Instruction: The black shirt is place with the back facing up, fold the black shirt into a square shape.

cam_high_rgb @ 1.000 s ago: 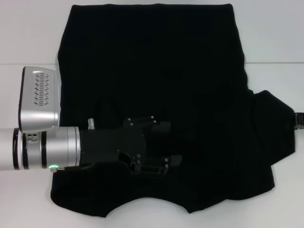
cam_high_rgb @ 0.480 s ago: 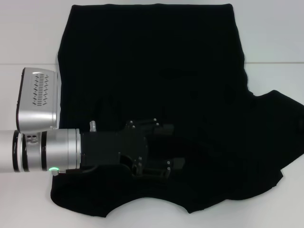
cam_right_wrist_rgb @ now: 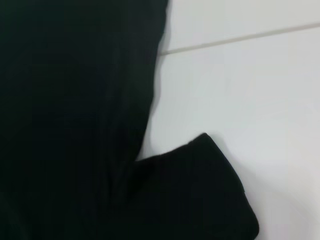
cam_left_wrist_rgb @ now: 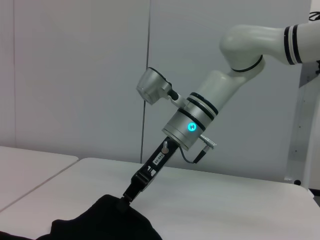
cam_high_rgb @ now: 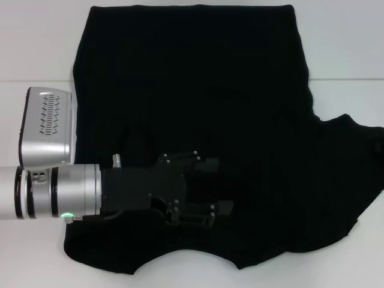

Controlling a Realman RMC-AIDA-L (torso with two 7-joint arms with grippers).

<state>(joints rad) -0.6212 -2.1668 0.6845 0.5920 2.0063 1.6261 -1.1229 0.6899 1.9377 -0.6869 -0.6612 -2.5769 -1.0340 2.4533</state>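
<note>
The large soft black cloth T-shirt (cam_high_rgb: 198, 120) lies spread flat on the white counter (cam_high_rgb: 36, 42), hem at the far side, collar edge nearest the robot. The left gripper (cam_high_rgb: 207, 189) sits low over the shirt's near middle; its jaws are apart. The right gripper (cam_left_wrist_rgb: 125, 194), jaws clamped on the right sleeve (cam_high_rgb: 354, 168), lifts it at the shirt's outer edge, likely for folding inward.
</note>
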